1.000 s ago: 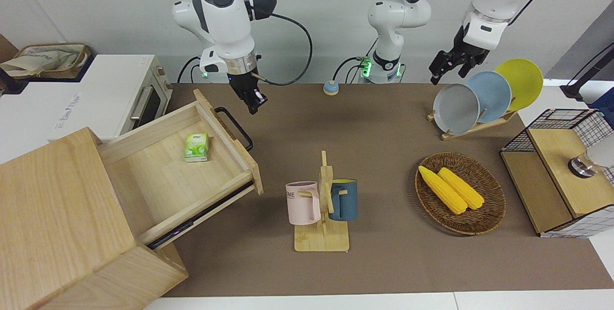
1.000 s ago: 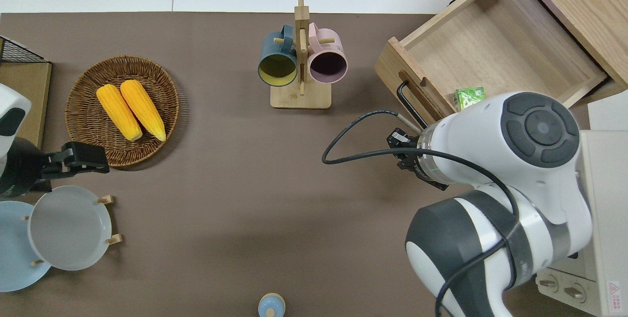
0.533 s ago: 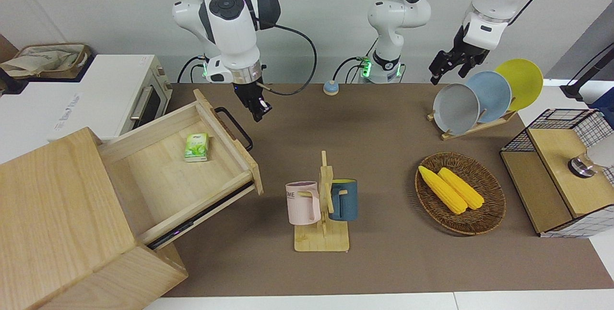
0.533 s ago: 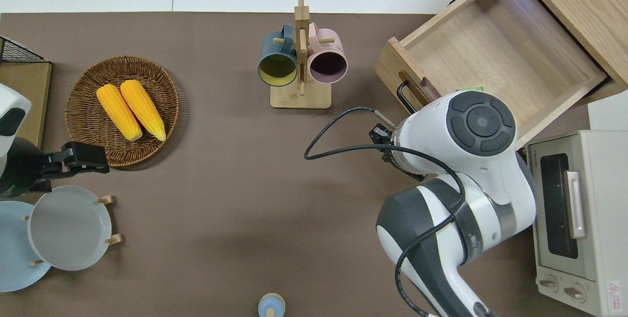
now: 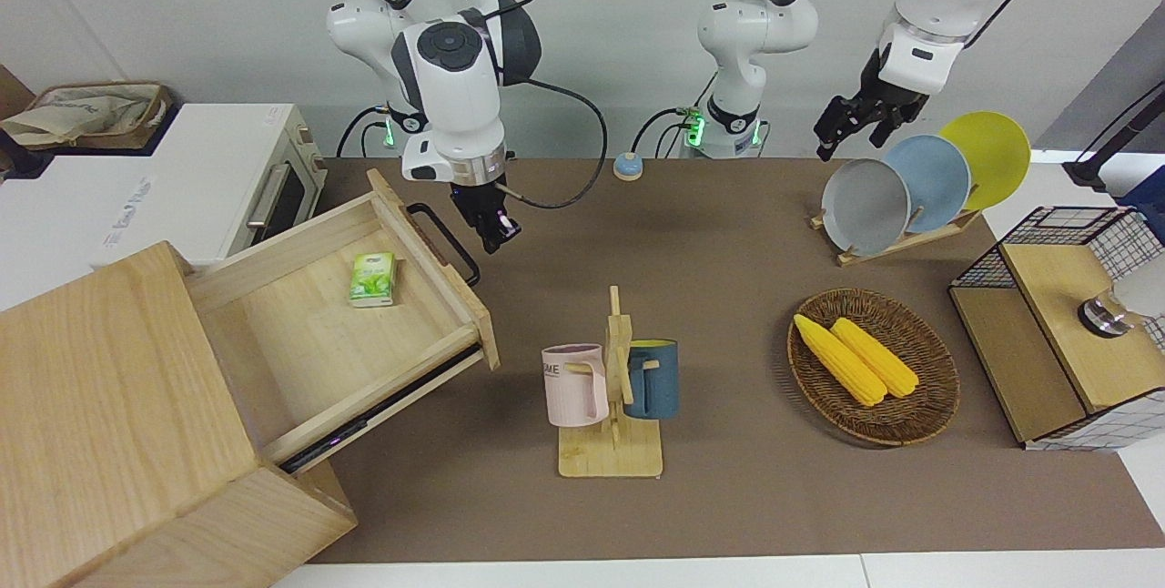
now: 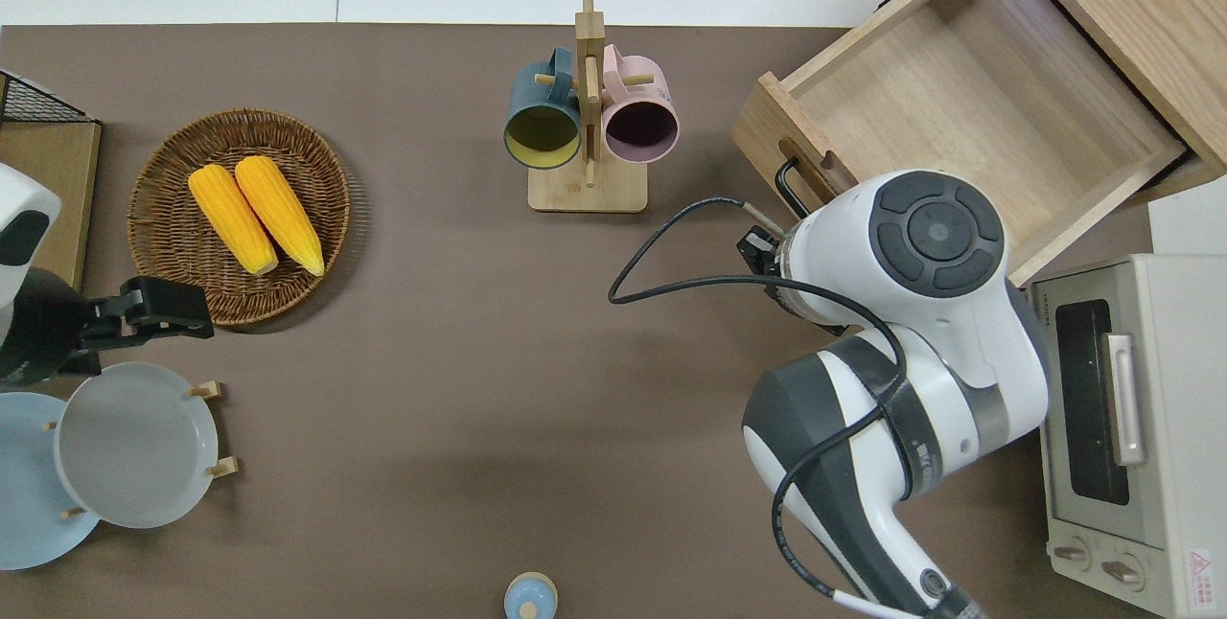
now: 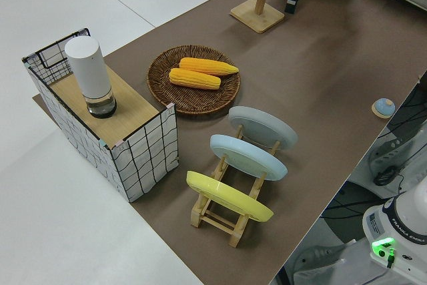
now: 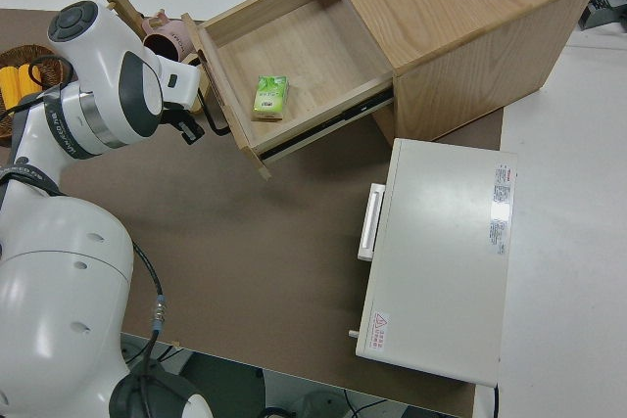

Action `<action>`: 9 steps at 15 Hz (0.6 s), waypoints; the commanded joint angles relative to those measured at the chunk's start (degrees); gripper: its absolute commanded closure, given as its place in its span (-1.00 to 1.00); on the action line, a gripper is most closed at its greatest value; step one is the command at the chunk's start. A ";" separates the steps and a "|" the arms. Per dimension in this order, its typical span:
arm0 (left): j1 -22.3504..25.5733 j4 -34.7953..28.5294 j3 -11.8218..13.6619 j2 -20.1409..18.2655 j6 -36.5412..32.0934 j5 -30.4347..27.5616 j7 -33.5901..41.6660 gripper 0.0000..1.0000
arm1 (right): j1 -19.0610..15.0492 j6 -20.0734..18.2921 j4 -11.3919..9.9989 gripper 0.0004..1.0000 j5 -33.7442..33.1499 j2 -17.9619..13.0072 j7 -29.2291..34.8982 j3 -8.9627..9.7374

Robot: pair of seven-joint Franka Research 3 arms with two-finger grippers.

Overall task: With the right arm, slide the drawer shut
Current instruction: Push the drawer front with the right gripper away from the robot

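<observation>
Now the drawer [image 5: 364,297] stands pulled out of the wooden cabinet [image 5: 118,415] at the right arm's end of the desk [image 5: 728,233], a green packet [image 5: 373,278] inside. Just beside its black handle [image 5: 446,242], at three o'clock of it in the front view, hangs the right pincer [image 5: 496,233], clenched. The left arm is parked.

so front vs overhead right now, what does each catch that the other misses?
Front only: the green pack lying in the drawer, the yellow plate, and the right gripper beside the black handle. Overhead: the right arm hides the pack and its own gripper. Both: the toaster oven's knobs, the open drawer, mug rack, corn basket. The left arm is parked.
</observation>
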 commanded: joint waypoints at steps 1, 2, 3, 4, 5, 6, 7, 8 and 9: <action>-0.07 0.21 0.25 -0.48 -0.97 -0.05 0.51 -0.99 | -0.13 -0.16 4.69 1.00 -1.79 2.39 1.35 -0.66; -0.07 0.21 0.25 -0.48 -0.89 -0.05 0.51 -0.99 | -0.13 -0.17 4.96 1.00 -1.97 2.57 1.09 -0.75; -0.07 0.21 0.25 -0.48 -0.97 -0.05 0.51 -0.99 | -0.30 -0.17 5.14 1.00 -2.58 2.66 1.00 -0.75; -0.07 0.21 0.25 -0.48 -0.89 -0.05 0.51 -0.99 | -0.48 -0.25 5.31 1.00 -2.93 2.83 0.83 -0.75; -0.07 0.21 0.25 -0.48 -0.89 -0.05 0.51 -0.99 | -0.65 -0.34 6.18 1.00 -2.93 3.18 0.65 -1.01; -0.07 0.21 0.25 -0.48 -0.89 -0.05 0.51 -0.99 | -1.00 -0.43 7.59 1.00 -2.85 4.05 0.48 -1.02; -0.07 0.21 0.25 -0.48 -0.97 -0.05 0.51 -0.99 | -1.18 -0.60 8.90 1.00 -2.93 4.67 0.39 -1.36; -0.07 0.21 0.25 -0.48 -0.89 -0.05 0.51 -0.99 | -1.27 -0.61 9.35 1.00 -2.93 5.11 -0.14 -1.89; -0.07 0.21 0.25 -0.48 -0.89 -0.05 0.51 -0.99 | -1.36 -0.61 9.44 1.00 -2.76 5.29 -1.10 -1.98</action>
